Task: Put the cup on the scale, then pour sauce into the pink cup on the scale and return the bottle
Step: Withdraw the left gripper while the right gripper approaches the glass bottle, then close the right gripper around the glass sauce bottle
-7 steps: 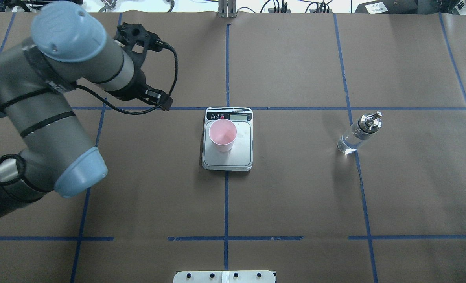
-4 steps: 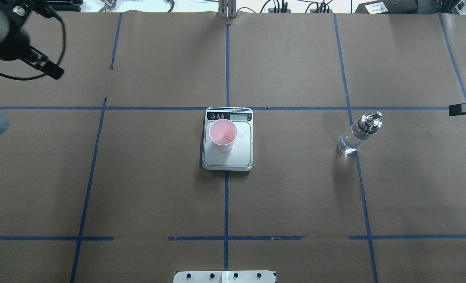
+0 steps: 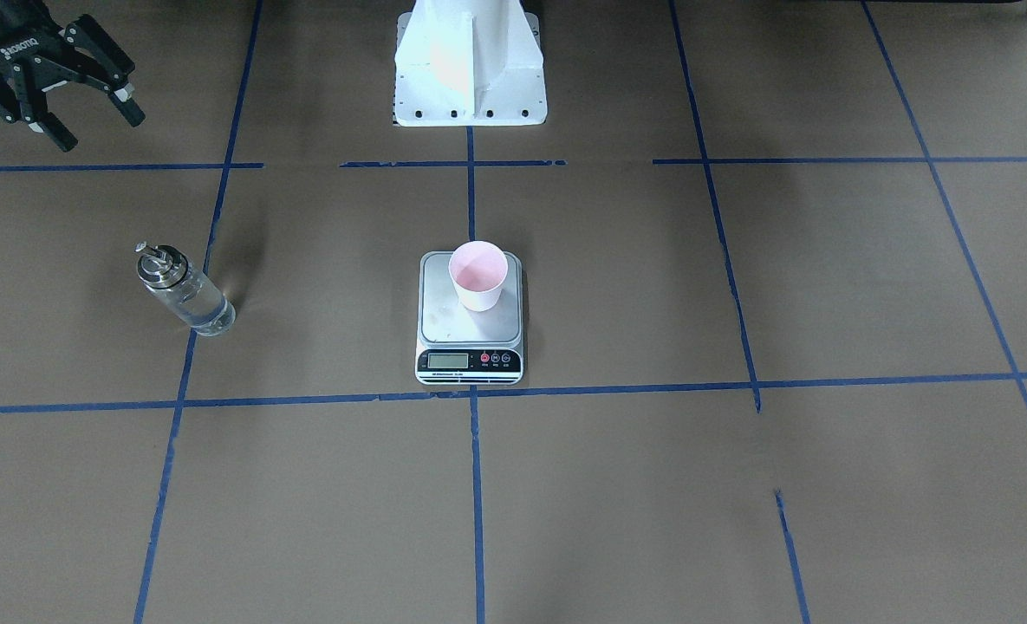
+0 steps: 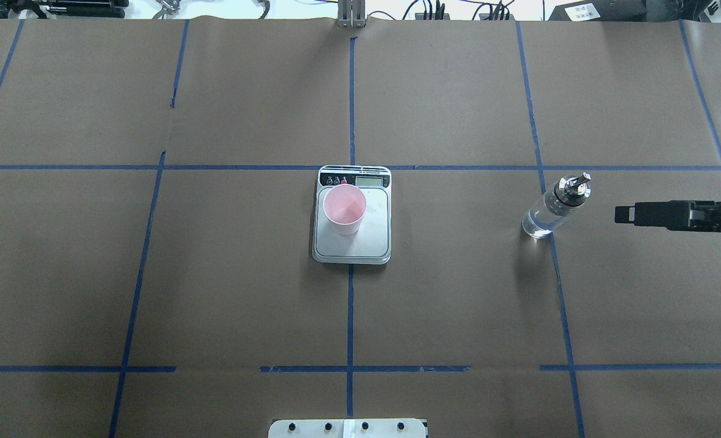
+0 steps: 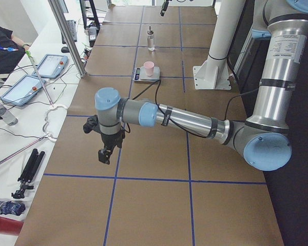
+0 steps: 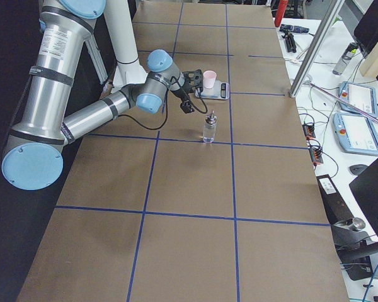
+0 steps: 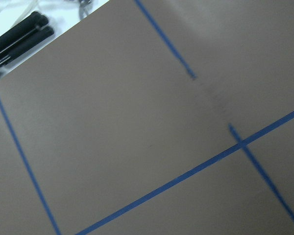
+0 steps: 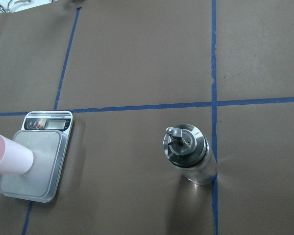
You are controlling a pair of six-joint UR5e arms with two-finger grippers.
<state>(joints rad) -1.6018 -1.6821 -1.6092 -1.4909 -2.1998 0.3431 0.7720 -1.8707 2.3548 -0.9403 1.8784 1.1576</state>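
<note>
Glass bottle [image 4: 549,210] is seen upright on the surface [image 4: 214,274], near the jaws of the right arm [image 6: 107,108], which are held apart and pointed at it. Pink cup [image 4: 344,210] is set on the scale [image 4: 366,243]. Left jaws cannot be judged.

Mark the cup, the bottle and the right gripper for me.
cup [image 4: 344,207]: overhead view, on its pink inside.
bottle [image 4: 543,218]: overhead view, on the clear glass body.
right gripper [image 3: 99,128]: front-facing view, midway between its open fingertips.
</note>
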